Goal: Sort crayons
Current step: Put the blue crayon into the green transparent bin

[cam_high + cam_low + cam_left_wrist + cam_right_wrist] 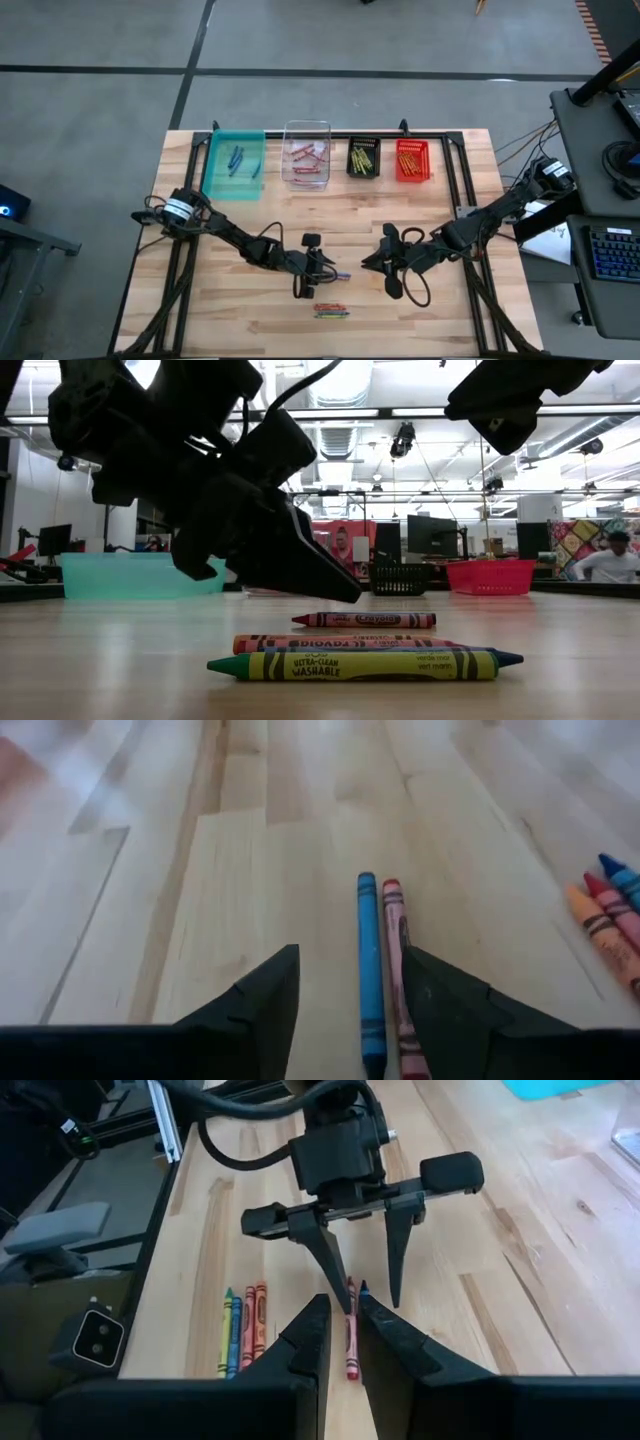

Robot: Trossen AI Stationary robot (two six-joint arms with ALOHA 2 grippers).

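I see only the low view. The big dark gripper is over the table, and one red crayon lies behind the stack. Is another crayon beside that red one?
Observer: Yes. The left wrist view shows a blue crayon lying right alongside the red crayon, both between the open fingers of the left gripper.
Operator: Is the left gripper holding either one?
Observer: No. From the right wrist view, its fingers stand apart over the pair, and both crayons lie flat on the table.
Operator: And where is the right gripper?
Observer: In the high view, the right gripper waits to the right of the left one, pointing toward it.
Operator: How many crayons are in the stack?
Observer: Four, side by side.
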